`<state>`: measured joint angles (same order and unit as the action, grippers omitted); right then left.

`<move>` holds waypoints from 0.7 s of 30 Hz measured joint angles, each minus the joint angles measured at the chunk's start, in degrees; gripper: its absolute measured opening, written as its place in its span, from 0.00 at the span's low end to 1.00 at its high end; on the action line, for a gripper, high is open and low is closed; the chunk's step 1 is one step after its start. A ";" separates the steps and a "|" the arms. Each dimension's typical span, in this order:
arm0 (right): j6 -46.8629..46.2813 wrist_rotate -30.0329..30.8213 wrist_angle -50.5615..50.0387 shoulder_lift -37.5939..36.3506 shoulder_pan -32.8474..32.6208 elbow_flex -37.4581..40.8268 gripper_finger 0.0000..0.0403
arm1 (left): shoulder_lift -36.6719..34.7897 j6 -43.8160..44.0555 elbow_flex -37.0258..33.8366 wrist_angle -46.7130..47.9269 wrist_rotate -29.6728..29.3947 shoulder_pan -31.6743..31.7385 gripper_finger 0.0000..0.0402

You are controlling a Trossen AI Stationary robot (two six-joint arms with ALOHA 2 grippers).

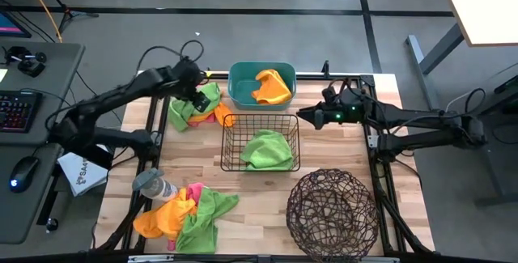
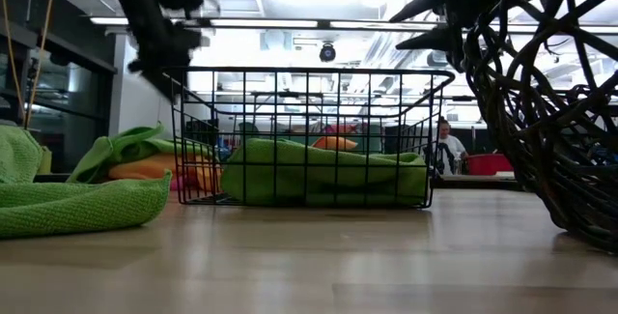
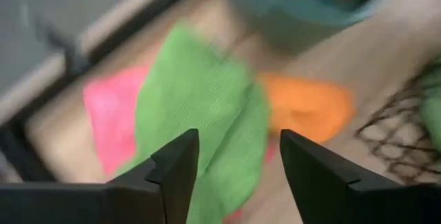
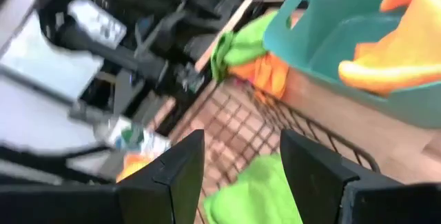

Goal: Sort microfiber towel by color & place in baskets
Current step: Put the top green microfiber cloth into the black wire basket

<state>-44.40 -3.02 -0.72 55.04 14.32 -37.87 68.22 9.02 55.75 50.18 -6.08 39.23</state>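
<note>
A far-left pile of towels (image 1: 194,108) lies on the table: lime green on top (image 3: 200,107), pink (image 3: 110,114) and orange (image 3: 306,103) beneath. My left gripper (image 1: 197,99) (image 3: 238,162) hovers open above this pile. The teal tub (image 1: 261,85) holds an orange towel (image 1: 273,86). The black wire basket (image 1: 261,142) holds a green towel (image 1: 268,150). The round twig basket (image 1: 332,213) stands near right. A second pile (image 1: 188,212) of orange, pink and green lies near left. My right gripper (image 1: 306,115) (image 4: 241,162) is open, above the wire basket's far right corner.
A grey bottle (image 1: 154,184) lies on its side next to the near-left pile. Bare wood (image 1: 259,214) shows between that pile and the twig basket. A keyboard and mouse sit on a desk left of the table. A person (image 2: 446,146) sits far behind.
</note>
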 joint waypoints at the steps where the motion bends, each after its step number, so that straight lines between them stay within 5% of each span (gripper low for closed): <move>1: 1.22 -1.52 -0.65 -0.04 0.56 0.00 0.46 | 1.82 1.66 0.00 1.00 0.96 1.27 0.50; 7: 4.65 -4.34 -4.53 -0.08 2.88 0.00 0.46 | 9.42 5.68 0.00 2.29 2.61 3.94 0.51; 17: 7.69 -8.83 -5.52 -0.08 5.26 0.00 0.46 | 18.77 3.36 0.00 -0.58 -3.47 3.94 0.50; 21: 7.28 -9.46 -5.47 -0.08 5.32 0.00 0.46 | 21.22 0.87 0.00 -0.21 -4.52 3.69 0.36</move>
<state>-37.12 -12.48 -6.19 54.96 19.64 -37.87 89.44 9.89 55.74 49.97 -10.60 42.92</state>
